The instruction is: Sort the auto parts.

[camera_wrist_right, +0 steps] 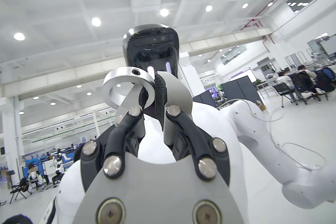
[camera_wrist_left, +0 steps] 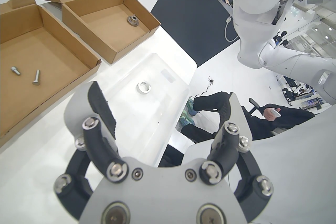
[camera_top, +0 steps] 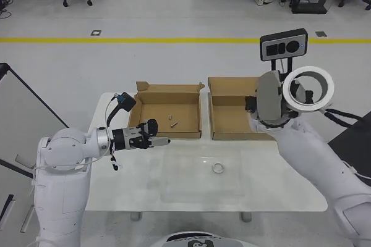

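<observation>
Bright workshop hall behind, white bench (camera_top: 266, 185) up front. The main thing right now is a silver metal ring collar (camera_wrist_right: 123, 74) with a small screw hole in its side. The right gripper (camera_wrist_right: 153, 88) has its fingers pinched on one side of the band, so most of the ring sticks out past them. That wrist is turned up toward the ceiling, and from the top view it looks to be over the far edge of the bench.

Under it is the right-hand brown cardboard box (camera_wrist_left: 110, 22), with one dark round flange (camera_wrist_left: 133, 20) inside. Across a narrow gap is the left-hand brown cardboard box (camera_wrist_left: 39, 51), holding a longer steel bolt (camera_wrist_left: 36, 77) and a shorter steel bolt (camera_wrist_left: 15, 70). A second silver ring (camera_wrist_left: 143, 91) lies loose mid-bench, nearer the front edge. The left gripper (camera_wrist_left: 162, 93) hovers by the left box's front wall, fingers spread wide with nothing in them.

My guess is the held ring goes in with the flange, not with the bolts. With such an off-centre grip, I'd roll the wrist down slowly so the ring doesn't pivot or slip. Then get it low inside the box walls before letting go, otherwise it could bounce or roll out.
</observation>
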